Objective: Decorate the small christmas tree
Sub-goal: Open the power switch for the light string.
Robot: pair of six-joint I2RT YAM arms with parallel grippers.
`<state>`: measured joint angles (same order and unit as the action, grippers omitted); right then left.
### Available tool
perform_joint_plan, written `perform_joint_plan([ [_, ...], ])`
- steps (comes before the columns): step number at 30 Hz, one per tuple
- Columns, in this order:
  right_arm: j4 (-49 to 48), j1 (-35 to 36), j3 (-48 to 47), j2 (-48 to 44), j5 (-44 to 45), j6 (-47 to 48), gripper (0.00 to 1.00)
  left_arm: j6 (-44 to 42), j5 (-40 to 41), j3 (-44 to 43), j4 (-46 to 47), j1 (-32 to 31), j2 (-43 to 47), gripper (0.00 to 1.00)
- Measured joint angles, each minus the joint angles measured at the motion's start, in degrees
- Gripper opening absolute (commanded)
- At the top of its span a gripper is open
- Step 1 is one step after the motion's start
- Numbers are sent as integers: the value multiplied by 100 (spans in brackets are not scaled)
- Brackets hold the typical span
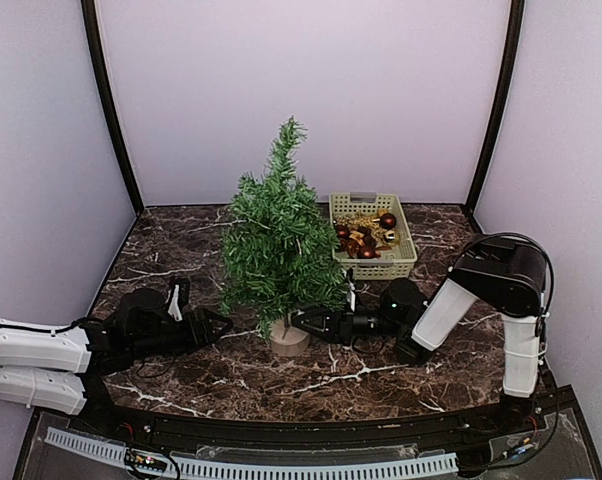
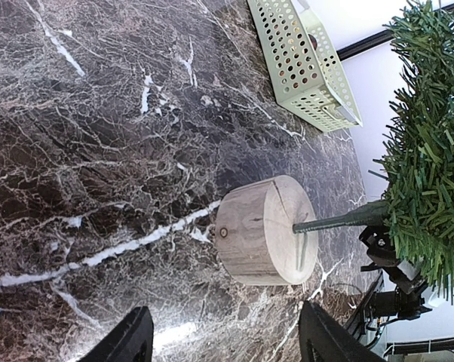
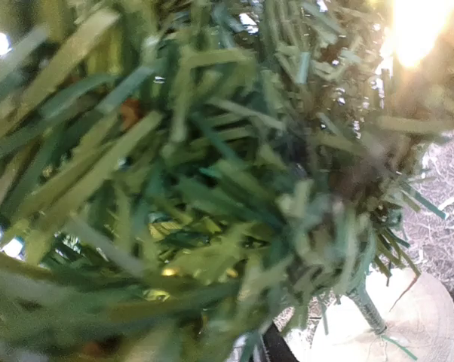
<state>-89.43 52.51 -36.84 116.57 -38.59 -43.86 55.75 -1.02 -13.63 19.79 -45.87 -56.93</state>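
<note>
- Left gripper (image 2: 225, 324): jaws spread wide with nothing between them. The base (image 2: 266, 230) lies straight ahead of them, apart, with bare table (image 2: 99, 151) between.
- In the left wrist view the trunk runs sideways, from one finger's side towards the other. The tree's long axis therefore lies along the jaws' opening line, not across it.
- Right gripper (image 1: 303, 320): its tips are pushed into the lowest branches just above the base, from the opposite side. Needles fill its wrist view, so I cannot tell whether the jaws are open, shut or holding a bauble.
- The tree (image 1: 278, 235) stands upright between the two grippers. The right jaws touch its foliage, while the left jaws stop short of the base, so the right arm is nearer.
- The coming move probably turns on the right jaws: they are at the trunk by the base, needles already around the tips.
- The basket (image 1: 381, 268) sits farther back, behind and to the outer side of the right jaws and well apart from the left ones. The right arm is the nearer for a refill.
- Count: one tree, one base, one basket, two grippers. The baubles (image 1: 366, 240) are perhaps five or six dark red balls among gold pieces, too small to count surely. None shows on the tree from above.
</note>
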Motion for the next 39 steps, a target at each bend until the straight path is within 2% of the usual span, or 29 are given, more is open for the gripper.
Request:
perform_joint_plan([
  [2, -7, 0, 0, 2, 0, 2, 14, 0, 0, 0, 0, 0, 2, 69],
  [4, -9, 0, 0, 2, 2, -13, 15, 0, 0, 2, 0, 0, 2, 68],
  [5, -15, 0, 0, 9, 0, -2, 19, 0, 0, 4, 0, 2, 2, 68],
  [7, -13, 0, 0, 24, 2, -7, 35, 0, 0, 13, -2, 2, 2, 68],
  [10, -15, -2, 0, 39, 4, -48, 43, 0, 0, 22, -4, 2, 7, 68],
  [29, -22, -2, 0, 66, 33, -81, 48, 0, 2, 24, -17, 13, 76, 68],
  [39, -26, -105, 382, 20, 315, -127, 63, -72, -9, 22, -17, 13, 74, 69],
])
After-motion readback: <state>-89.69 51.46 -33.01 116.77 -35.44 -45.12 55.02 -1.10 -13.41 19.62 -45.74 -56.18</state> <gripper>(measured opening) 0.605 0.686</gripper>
